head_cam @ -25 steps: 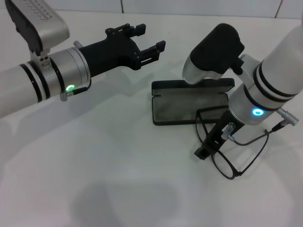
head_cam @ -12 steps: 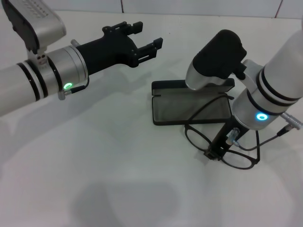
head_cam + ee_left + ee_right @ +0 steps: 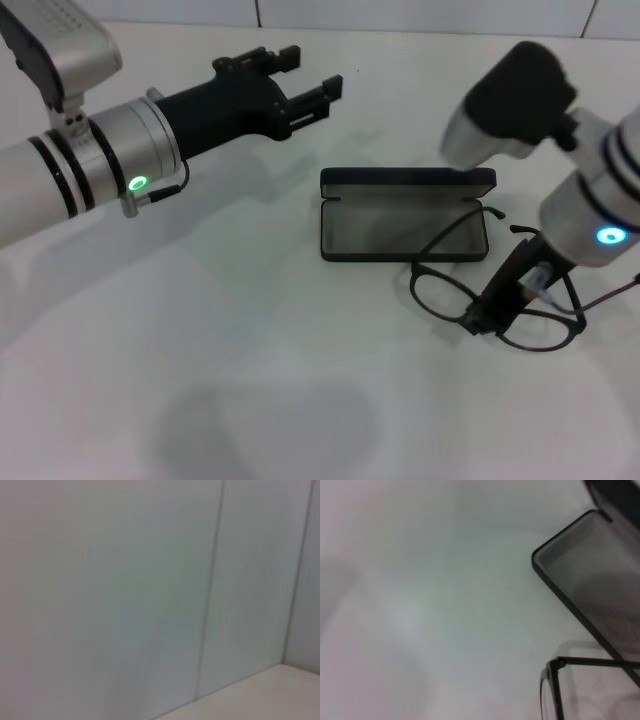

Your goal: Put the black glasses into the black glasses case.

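The black glasses case (image 3: 400, 232) lies open on the white table, grey lining up, lid standing at its far side. The black glasses (image 3: 440, 293) are just in front of the case's right end, with one temple arm reaching over the case's right edge. My right gripper (image 3: 485, 315) is shut on the glasses at the bridge between the two lenses. The right wrist view shows a corner of the case (image 3: 600, 575) and a corner of the glasses frame (image 3: 554, 672). My left gripper (image 3: 305, 75) is open and empty, held in the air to the far left of the case.
The white table (image 3: 250, 330) spreads in front and to the left of the case. A white tiled wall (image 3: 150, 580) stands behind the table and fills the left wrist view.
My right arm has swung to the right and carried the glasses with it, turning them so that the lenses lie side by side before the case. The left arm has barely moved.
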`<control>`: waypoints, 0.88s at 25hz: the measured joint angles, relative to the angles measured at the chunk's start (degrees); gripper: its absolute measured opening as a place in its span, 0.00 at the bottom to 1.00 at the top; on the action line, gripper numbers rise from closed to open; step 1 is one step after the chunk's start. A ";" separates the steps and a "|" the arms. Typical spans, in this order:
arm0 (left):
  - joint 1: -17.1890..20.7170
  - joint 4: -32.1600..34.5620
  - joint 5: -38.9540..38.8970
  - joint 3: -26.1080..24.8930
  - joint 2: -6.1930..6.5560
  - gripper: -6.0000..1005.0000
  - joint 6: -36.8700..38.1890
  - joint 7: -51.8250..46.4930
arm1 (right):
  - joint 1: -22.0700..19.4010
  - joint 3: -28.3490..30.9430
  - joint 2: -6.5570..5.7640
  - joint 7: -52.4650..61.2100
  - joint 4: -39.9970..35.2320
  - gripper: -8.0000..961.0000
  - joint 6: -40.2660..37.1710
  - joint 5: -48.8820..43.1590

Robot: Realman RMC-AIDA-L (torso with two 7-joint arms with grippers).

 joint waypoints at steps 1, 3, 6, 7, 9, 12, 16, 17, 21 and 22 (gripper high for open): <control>0.12 -0.03 -0.01 -0.02 0.00 0.67 1.21 0.00 | -0.96 1.46 0.00 -1.01 -1.15 0.12 -0.71 0.26; 0.65 -0.05 -0.24 -0.30 0.03 0.67 5.12 -0.02 | -3.58 4.64 0.03 -3.94 -3.58 0.12 -2.08 1.82; 1.56 -0.07 -0.82 -0.78 0.14 0.67 11.96 -0.01 | -8.27 9.03 0.01 -10.04 -6.17 0.12 -3.20 6.45; 1.84 -0.07 -0.95 -1.10 0.17 0.67 14.17 -0.01 | -9.77 10.65 0.02 -12.45 -6.67 0.12 -3.51 8.50; 2.29 -0.22 -1.05 -2.54 0.22 0.67 19.87 -0.05 | -13.10 14.21 0.14 -18.51 -7.01 0.12 -4.28 13.22; 2.57 -1.11 -1.06 -5.57 0.24 0.67 27.97 -0.46 | -17.40 19.10 0.25 -29.25 -5.19 0.13 -4.52 20.92; 1.44 -3.48 -1.07 -9.07 0.48 0.67 34.61 -1.82 | -20.60 25.12 -0.07 -46.46 4.98 0.13 -5.11 33.53; 1.06 -3.87 -1.09 -9.33 0.54 0.67 35.13 -2.06 | -21.02 26.72 -0.17 -50.46 7.90 0.13 -5.81 35.93; -0.72 -4.43 -0.27 -9.38 0.65 0.67 35.66 -3.81 | -20.84 35.04 -0.21 -65.42 20.60 0.13 -11.69 43.33; -1.04 -4.46 0.00 -9.32 0.61 0.67 35.69 -3.94 | -20.78 37.21 -0.20 -69.69 24.11 0.13 -13.45 44.85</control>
